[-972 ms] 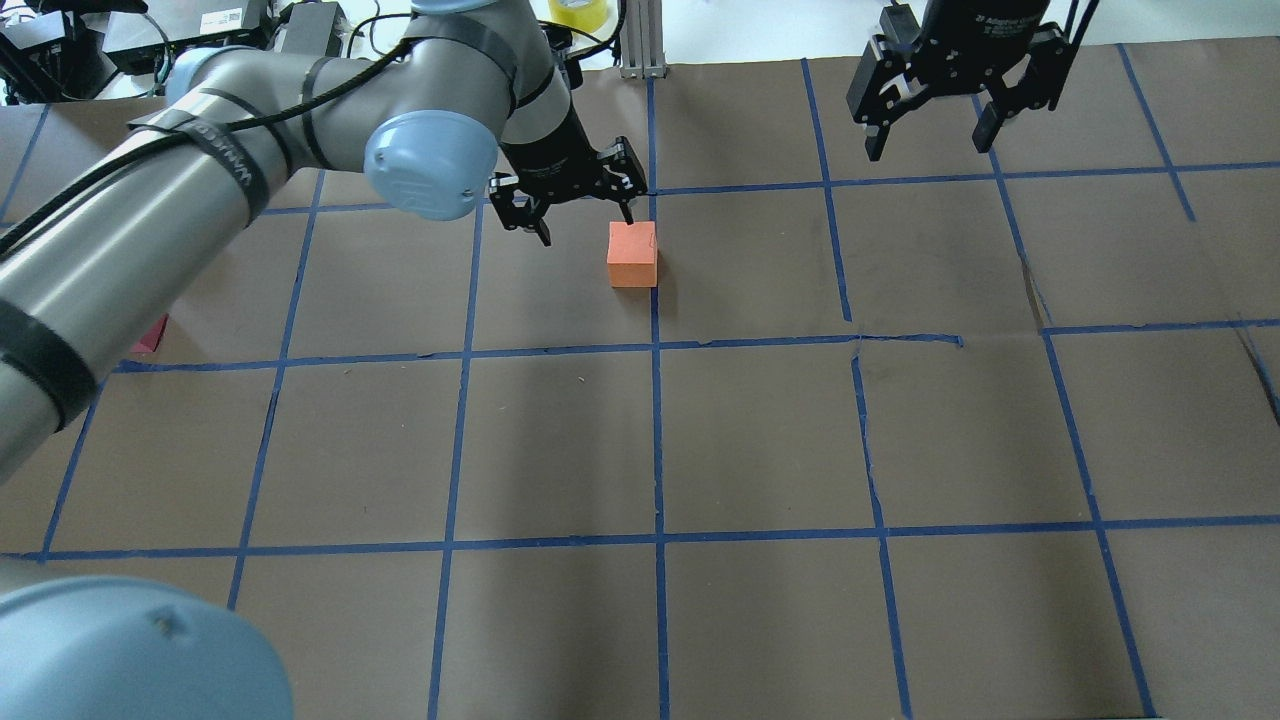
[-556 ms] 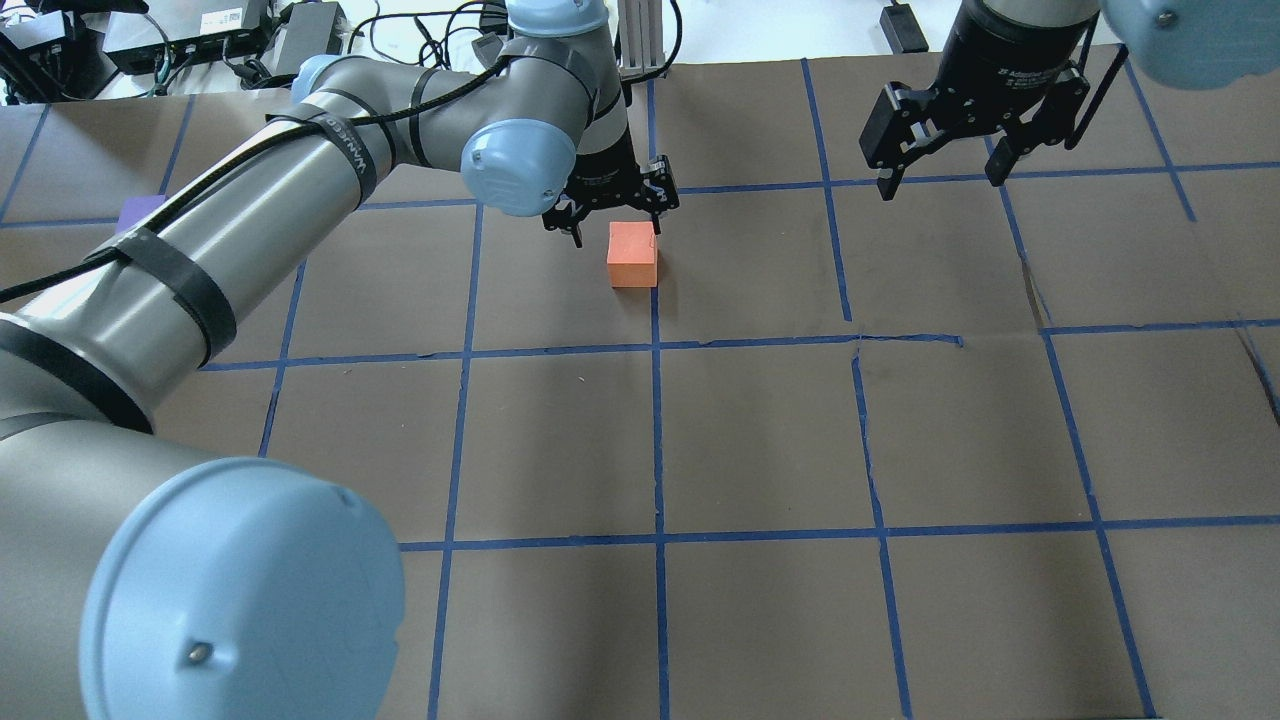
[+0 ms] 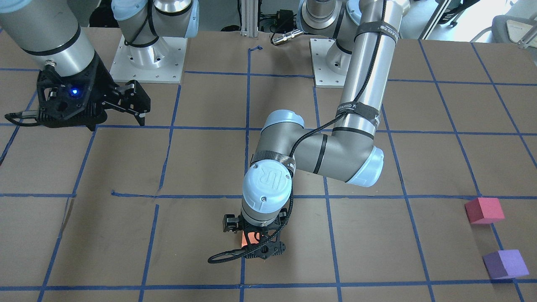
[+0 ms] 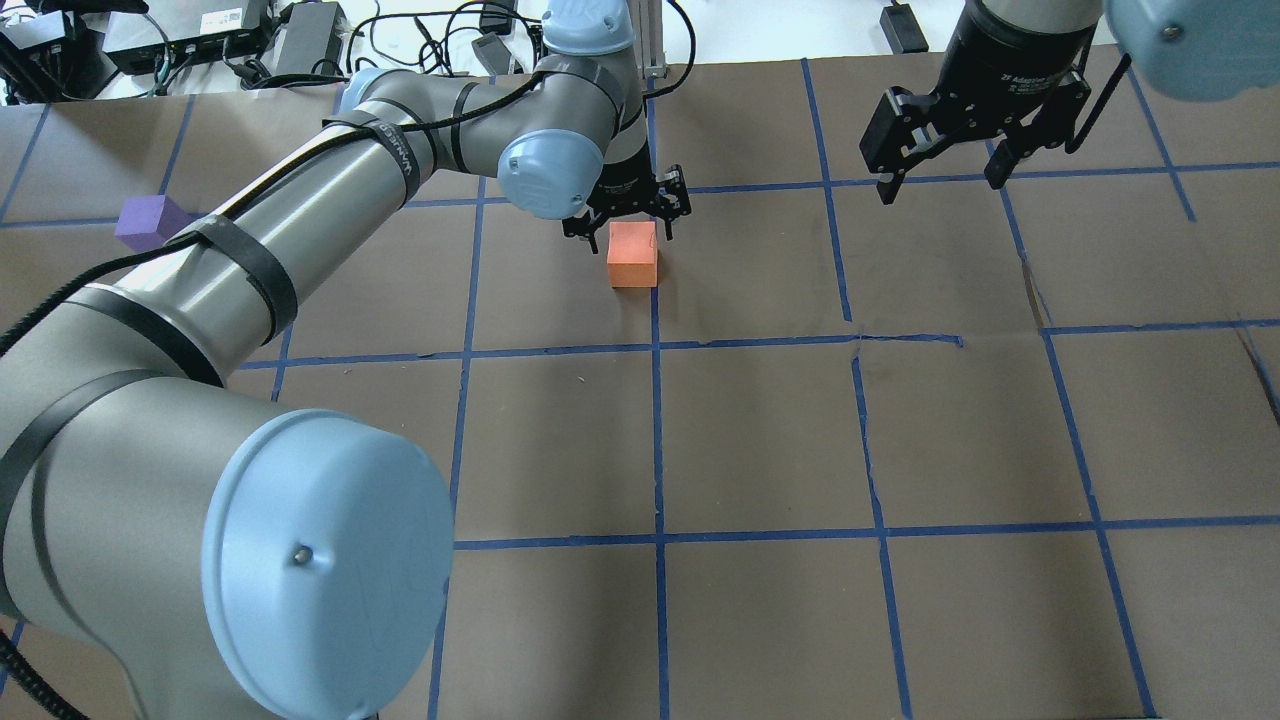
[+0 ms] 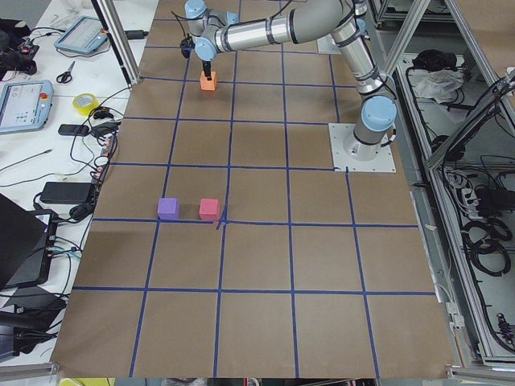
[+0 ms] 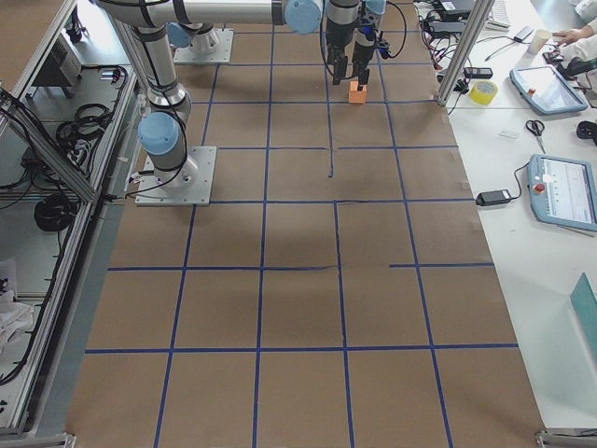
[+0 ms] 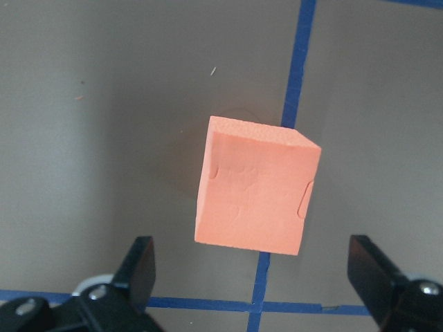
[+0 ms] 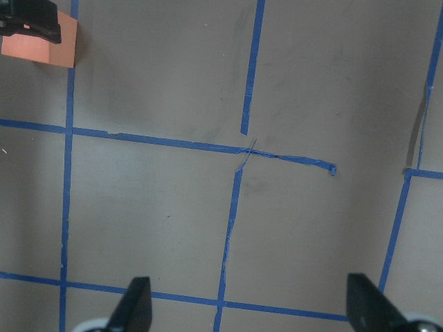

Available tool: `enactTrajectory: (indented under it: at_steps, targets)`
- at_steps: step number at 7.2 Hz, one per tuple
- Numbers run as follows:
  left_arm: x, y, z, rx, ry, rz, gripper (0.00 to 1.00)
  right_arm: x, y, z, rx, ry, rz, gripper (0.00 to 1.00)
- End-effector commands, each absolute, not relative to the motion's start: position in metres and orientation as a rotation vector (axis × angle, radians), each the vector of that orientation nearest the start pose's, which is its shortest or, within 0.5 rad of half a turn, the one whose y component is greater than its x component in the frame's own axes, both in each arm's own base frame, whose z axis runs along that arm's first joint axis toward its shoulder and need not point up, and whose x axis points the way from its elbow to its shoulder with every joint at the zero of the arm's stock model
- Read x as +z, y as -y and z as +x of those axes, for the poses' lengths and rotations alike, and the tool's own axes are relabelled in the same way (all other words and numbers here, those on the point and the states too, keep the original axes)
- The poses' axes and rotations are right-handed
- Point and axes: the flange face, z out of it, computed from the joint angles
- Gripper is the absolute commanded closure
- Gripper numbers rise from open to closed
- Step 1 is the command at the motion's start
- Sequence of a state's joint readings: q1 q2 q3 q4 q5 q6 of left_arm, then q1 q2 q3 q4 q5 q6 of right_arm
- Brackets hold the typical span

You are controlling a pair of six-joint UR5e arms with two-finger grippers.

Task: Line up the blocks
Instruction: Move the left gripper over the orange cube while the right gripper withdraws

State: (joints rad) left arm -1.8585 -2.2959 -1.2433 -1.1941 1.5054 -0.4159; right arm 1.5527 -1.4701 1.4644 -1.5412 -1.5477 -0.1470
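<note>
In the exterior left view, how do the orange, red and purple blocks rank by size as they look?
1. Purple block and red block: they look alike, so no ranking.
2. Orange block: looks smallest, but it lies farther from the camera, so this is unsure.

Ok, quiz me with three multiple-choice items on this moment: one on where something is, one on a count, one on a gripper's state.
1. Where is the small orange foam cube?
A) directly below the left gripper
B) stacked on another cube
C) lifted clear of the paper in a grip

2. How many foam cubes lie on the brown, blue-taped table?
A) two
B) three
C) five

3. The right gripper is:
A) shut on a cube
B) open and empty
C) shut and empty

Answers:
1 A: the left wrist view looks straight down on it, with the fingers spread wide on either side.
2 B: the orange one, plus a pinkish-red foam cube and a purple foam cube side by side.
3 B: its fingers stand apart over bare paper.
</note>
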Motion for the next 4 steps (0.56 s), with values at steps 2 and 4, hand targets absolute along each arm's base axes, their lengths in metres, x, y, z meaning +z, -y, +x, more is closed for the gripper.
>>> enactTrajectory:
  at_steps: [2,4]
  targets:
    - [0.202,0.678,-0.346,0.045,-3.184,-0.174,0.0,0.488,0.534,0.126,0.027,-3.106,-0.195,0.0]
    - [0.196,0.676,-0.345,0.06,-3.178,-0.176,0.11,0.487,0.534,0.125,0.033,-3.109,-0.198,0.0]
